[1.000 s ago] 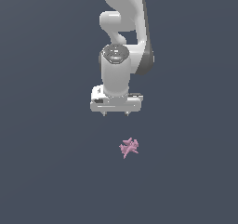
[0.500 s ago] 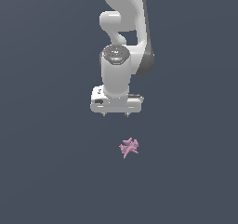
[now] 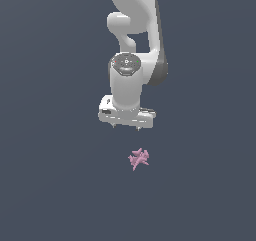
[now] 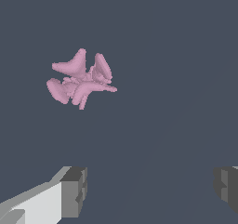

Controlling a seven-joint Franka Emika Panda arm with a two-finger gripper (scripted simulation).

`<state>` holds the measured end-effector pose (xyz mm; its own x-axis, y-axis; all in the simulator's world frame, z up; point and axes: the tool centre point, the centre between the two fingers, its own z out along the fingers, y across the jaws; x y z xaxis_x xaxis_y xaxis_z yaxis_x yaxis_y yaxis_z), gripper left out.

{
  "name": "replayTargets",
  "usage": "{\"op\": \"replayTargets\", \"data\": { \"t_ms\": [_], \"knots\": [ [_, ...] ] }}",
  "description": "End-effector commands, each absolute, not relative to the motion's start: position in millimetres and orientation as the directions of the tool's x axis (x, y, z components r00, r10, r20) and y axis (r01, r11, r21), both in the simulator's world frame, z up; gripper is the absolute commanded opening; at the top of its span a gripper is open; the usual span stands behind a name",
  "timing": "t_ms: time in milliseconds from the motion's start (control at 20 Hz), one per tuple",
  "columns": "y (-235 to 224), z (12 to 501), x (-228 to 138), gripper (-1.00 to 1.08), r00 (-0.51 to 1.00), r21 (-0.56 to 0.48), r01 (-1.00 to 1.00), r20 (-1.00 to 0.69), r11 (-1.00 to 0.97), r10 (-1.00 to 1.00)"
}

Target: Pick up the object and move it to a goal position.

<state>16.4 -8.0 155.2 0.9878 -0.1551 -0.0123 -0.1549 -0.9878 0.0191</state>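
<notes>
Gripper [image 3: 126,126]: white two-finger claw on the white Panda arm [image 3: 135,45], pointing straight down; jaws spread wide with nothing between them, the two dark grey fingertips [image 4: 74,190] seen far apart at either side in the wrist view, holding nothing. Object [image 3: 138,158]: one small pink piece, much smaller than the claw, airplane-like, made of several short tapering prongs and rounded lobes radiating from a bumpy central body; matte, a single colour throughout. Position: lying on the plain dark grey floor [image 3: 50,185], below the claw and slightly toward the exterior view's right, near it but clearly apart and not touching. Orientation: in the exterior view the longest run of the object goes diagonally, from lower left to upper right, with shorter prongs crossing it; which end is the nose cannot be told. In the wrist view the object [image 4: 81,81] sits ahead of the open fingers, off the line between them and nearer the finger with the white housing [image 4: 32,202]; its thinnest prong points away from the lobed cluster.
</notes>
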Motion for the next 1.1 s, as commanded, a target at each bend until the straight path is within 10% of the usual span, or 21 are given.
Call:
{"op": "replayTargets", "data": {
  "t_ms": [0, 1050],
  "knots": [
    [-6, 153, 22, 1.00, 0.977, 0.018, -0.212, -0.011, -0.977, -0.212],
    [18, 129, 71, 1.00, 0.723, 0.008, -0.690, -0.005, -0.724, -0.690]
  ]
}}
